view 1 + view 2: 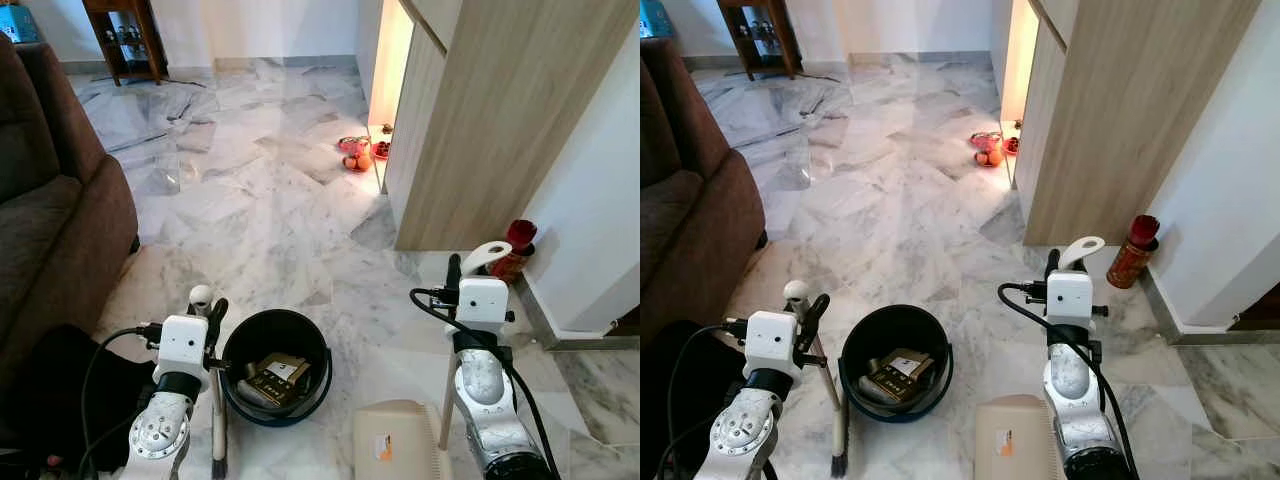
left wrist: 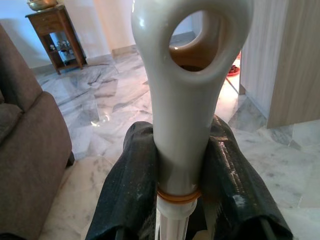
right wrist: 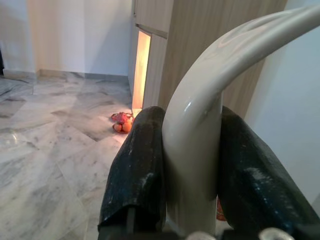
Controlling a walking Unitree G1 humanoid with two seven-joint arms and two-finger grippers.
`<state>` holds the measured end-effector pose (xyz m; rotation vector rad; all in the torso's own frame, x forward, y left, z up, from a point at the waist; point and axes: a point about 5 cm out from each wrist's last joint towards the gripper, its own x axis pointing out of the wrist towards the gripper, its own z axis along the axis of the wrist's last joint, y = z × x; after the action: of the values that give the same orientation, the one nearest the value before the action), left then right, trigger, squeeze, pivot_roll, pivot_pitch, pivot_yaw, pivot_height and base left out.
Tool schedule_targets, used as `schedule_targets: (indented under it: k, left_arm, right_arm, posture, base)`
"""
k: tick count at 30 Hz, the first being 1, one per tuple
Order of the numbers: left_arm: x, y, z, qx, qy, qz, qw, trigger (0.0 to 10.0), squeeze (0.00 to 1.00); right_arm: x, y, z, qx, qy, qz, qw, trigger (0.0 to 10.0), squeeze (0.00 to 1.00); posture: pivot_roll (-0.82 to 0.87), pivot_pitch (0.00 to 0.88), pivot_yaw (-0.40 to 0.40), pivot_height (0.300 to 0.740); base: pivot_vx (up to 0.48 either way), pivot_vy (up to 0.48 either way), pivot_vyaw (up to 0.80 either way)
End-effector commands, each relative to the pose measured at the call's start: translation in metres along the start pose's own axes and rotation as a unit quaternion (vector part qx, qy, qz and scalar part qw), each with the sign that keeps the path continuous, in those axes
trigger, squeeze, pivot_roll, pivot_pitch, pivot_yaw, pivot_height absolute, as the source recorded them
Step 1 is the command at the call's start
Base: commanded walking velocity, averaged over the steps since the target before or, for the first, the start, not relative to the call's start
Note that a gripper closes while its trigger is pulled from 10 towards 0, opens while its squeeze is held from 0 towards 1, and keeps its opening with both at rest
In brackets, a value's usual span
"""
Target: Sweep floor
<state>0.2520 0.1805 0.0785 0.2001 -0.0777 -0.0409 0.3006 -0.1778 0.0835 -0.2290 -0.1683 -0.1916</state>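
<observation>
Seen from the head at lower left of frame: left hand clamped on the broom, a thin pale upright pole with dark bristles on the marble floor. Shown close at the wrist: glossy grey handle with an oval hanging hole. At lower right: right hand gripping the curved cream dustpan handle. Between them: black round bucket holding rubbish.

Both silver arms reach forward and bend up at the wrists. The left gripper is low on the left, and its two black fingers squeeze tight. The right gripper is up on the right, fingers squeezed tight too.
</observation>
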Motion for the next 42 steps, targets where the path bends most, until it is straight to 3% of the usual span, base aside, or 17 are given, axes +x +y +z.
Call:
schedule_targets:
  k: [1, 12, 37, 40, 42]
  left_arm:
    - [0.004, 0.002, 0.008, 0.004, -0.022, 0.002, 1.000, 10.0, 0.00]
    - [0.006, 0.000, 0.012, 0.008, -0.030, -0.001, 1.000, 10.0, 0.00]
    - [0.013, -0.001, 0.016, 0.016, -0.039, -0.009, 0.999, 10.0, 0.00]
    - [0.014, 0.000, 0.005, 0.022, 0.010, -0.004, 1.000, 10.0, 0.00]
    - [0.015, 0.003, 0.005, 0.095, 0.022, 0.002, 0.995, 10.0, 0.00]
  right_arm:
    - [0.004, 0.001, 0.004, 0.008, -0.011, -0.001, 1.000, 10.0, 0.00]
    - [0.003, 0.003, 0.000, 0.012, -0.001, 0.005, 1.000, 10.0, 0.00]
    - [0.006, 0.001, 0.001, 0.019, -0.002, -0.001, 1.000, 10.0, 0.00]
    - [0.006, 0.001, 0.000, 0.009, -0.004, -0.001, 1.000, 10.0, 0.00]
    - [0.006, 0.001, -0.005, 0.003, 0.024, -0.003, 1.000, 10.0, 0.00]
  posture:
    - [0.14, 0.036, 0.008, 0.740]
    - [0.14, 0.058, -0.002, 0.740]
    - [0.13, 0.055, 0.006, 0.740]
    - [0.13, 0.055, 0.005, 0.740]
    - [0.13, 0.055, 0.005, 0.740]
  base:
    - [0.000, 0.000, 0.00]
    - [0.000, 0.000, 0.00]
    - [-0.268, 0.000, 0.00]
    - [-0.280, 0.000, 0.00]
    - [-0.281, 0.000, 0.00]
